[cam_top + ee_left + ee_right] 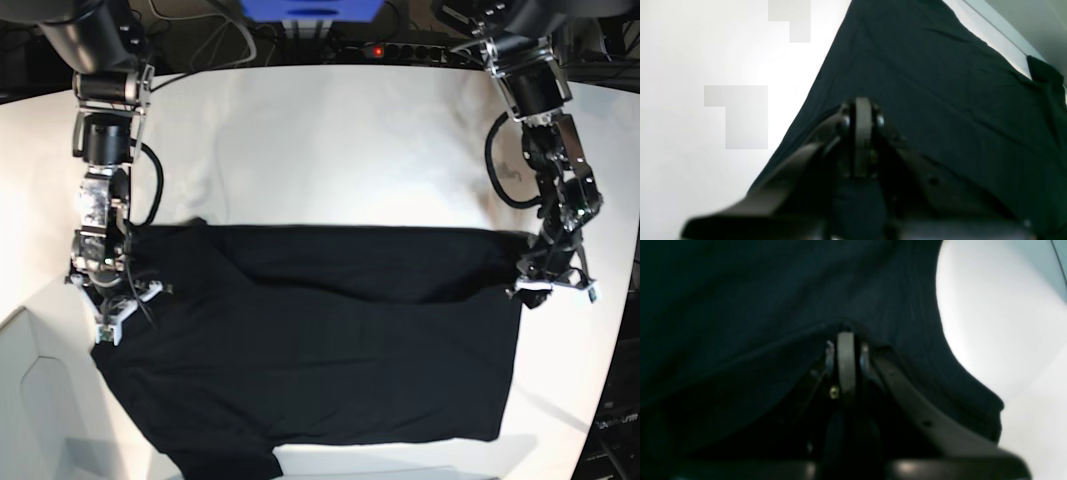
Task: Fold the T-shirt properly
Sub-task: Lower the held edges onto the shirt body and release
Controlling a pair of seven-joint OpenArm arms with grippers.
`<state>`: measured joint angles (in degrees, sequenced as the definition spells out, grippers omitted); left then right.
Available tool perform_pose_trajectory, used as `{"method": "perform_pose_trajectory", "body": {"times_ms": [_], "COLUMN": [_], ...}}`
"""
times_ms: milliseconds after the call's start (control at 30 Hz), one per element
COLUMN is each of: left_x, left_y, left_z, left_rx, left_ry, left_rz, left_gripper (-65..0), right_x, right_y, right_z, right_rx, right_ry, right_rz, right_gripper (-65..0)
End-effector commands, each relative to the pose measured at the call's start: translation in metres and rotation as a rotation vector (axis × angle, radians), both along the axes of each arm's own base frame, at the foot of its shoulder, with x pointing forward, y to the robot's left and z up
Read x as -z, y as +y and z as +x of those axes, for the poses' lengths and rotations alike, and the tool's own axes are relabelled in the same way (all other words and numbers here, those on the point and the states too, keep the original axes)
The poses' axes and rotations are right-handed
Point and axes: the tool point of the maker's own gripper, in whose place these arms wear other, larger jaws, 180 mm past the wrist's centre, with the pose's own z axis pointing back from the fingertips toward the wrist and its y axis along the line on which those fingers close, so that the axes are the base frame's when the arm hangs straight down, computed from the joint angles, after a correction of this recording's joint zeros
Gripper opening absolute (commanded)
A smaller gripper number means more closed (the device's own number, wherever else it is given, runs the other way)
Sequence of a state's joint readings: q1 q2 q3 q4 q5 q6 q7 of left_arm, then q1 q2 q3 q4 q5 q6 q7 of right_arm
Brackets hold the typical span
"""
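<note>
Both grippers are pinching the T-shirt [320, 340], its held edge lifted off the table [320, 140]: right gripper [112, 300] and left gripper [545, 280] at opposite ends of its long folded edge.

Closed left tool [863, 110] on T-shirt [940, 100]

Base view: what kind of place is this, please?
Probably a robotics lab bench: a white table holds a black T-shirt, two robot arms stand over it, and a power strip with cables lies behind.
</note>
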<state>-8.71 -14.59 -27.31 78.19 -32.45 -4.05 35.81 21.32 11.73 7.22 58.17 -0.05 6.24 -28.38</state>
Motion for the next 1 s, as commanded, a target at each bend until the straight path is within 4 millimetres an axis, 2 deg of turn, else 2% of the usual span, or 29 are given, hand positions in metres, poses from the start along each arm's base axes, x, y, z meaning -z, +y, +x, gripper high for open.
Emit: {"method": "perform_pose_trajectory", "body": {"times_ms": [0, 167, 233, 333, 433, 667, 833, 967], "left_x": [-0.021, -0.021, -0.021, -0.021, -0.021, -0.022, -0.027, -0.032], "left_y": [0.008, 0.007, 0.007, 0.007, 0.007, 0.009, 0.010, 0.010], "left_z": [0.008, 0.008, 0.008, 0.008, 0.008, 0.008, 0.011, 0.015], "left_rx": [-0.009, -0.006, -0.006, -0.006, -0.006, -0.011, -0.014, -0.014], "left_ry": [-0.059, -0.059, -0.059, -0.059, -0.059, -0.063, -0.074, -0.087], "left_rz": [0.025, 0.025, 0.025, 0.025, 0.025, 0.025, 0.024, 0.024], "left_gripper": [-64.9, -64.9, -64.9, -64.9, -64.9, -64.9, -64.9, -64.9], "right_x": [-0.018, -0.025, -0.042, -0.066, -0.081, -0.087, -0.108, -0.110], "right_y": [-0.004, 0.004, -0.002, 0.000, 0.002, 0.003, 0.004, 0.013], "right_z": [0.012, 0.017, 0.020, 0.026, 0.030, 0.034, 0.050, 0.062], "right_rx": [-0.018, -0.077, -0.063, -0.067, -0.075, -0.077, -0.077, -0.103], "right_ry": [-0.052, -0.066, -0.114, -0.177, -0.216, -0.230, -0.273, -0.263], "right_rz": [-0.013, -0.007, -0.014, -0.027, -0.036, -0.038, -0.036, -0.035], "right_gripper": [-65.0, -65.0, -65.0, -65.0, -65.0, -65.0, -65.0, -65.0]}}
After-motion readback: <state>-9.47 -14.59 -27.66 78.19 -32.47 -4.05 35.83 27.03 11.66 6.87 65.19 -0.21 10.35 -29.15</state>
